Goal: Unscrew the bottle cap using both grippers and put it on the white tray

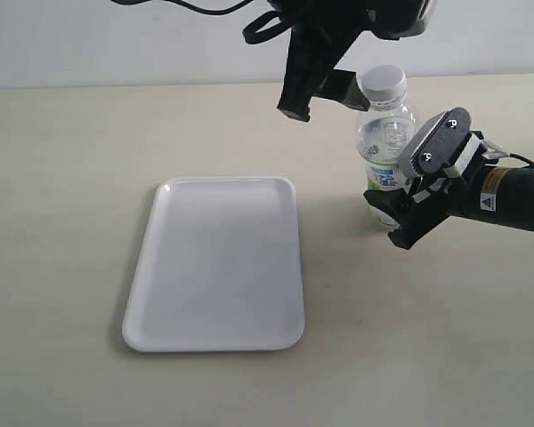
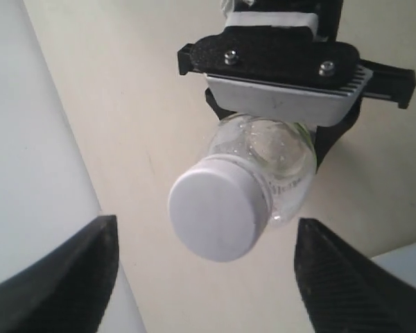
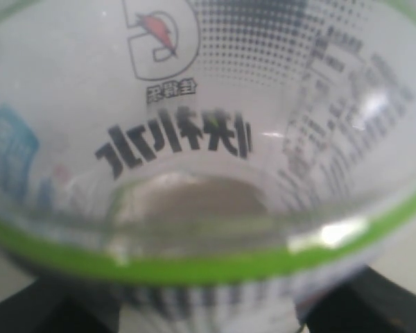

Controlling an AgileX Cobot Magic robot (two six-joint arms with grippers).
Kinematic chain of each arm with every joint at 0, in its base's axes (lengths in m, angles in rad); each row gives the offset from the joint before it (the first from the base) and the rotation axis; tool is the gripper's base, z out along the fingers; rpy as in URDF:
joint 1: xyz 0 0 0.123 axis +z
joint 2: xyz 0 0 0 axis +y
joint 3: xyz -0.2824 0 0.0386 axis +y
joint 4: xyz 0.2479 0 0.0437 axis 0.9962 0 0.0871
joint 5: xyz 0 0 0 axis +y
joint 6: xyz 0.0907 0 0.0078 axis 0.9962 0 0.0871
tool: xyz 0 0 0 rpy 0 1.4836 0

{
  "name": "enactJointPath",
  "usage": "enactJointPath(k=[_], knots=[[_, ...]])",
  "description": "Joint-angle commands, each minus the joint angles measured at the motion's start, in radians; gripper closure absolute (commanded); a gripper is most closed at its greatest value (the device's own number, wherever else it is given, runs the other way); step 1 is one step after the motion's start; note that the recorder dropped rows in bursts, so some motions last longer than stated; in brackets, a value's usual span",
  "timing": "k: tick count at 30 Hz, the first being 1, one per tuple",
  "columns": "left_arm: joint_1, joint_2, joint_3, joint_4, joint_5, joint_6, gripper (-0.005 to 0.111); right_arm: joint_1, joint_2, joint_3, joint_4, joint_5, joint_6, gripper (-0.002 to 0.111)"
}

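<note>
**Ana:** What is the bottle made of?

**Ben:** The bottle [image 1: 388, 133] is thin clear plastic with a round body and a narrow neck. It stands upright on the matt beige table [image 1: 62, 178], near the tray's far right corner but not touching it. The cap [image 1: 383, 82] is white plastic, round and flat-topped, and sits on the neck.

**Ana:** And the tray?

**Ben:** The tray [image 1: 215, 267] is smooth glossy white, rectangular, with rounded corners and a low raised rim.

**Ana:** Any writing?

**Ben:** Seen through the clear wall, the label reads back to front. It has a big dark letter with a red-orange bolt, bold black characters beneath, and a lime-green band lower down. The small print is too blurred to read. There is a yellow sticker [image 1: 489, 203] with a black triangle on the right arm.

**Ana:** And the claws?

**Ben:** The right claw [image 1: 393, 212], the one with the finned grey-white block [image 1: 436, 147], is clamped on the bottle's lower body across the label. The left claw [image 1: 320, 100], all black, hangs above with its jaws spread wide, both to the left of the cap, touching nothing.
</note>
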Motion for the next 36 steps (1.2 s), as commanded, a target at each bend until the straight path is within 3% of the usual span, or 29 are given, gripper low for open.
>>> enactJointPath(k=[1,36], knots=[[-0.005,0.026,-0.003,-0.017,-0.068,0.018,0.038,-0.005,-0.011,0.0,0.002,0.008,-0.019,0.108],[-0.005,0.03,-0.003,-0.017,-0.014,0.009,0.038,-0.005,-0.011,0.0,0.002,0.008,-0.026,0.108]])
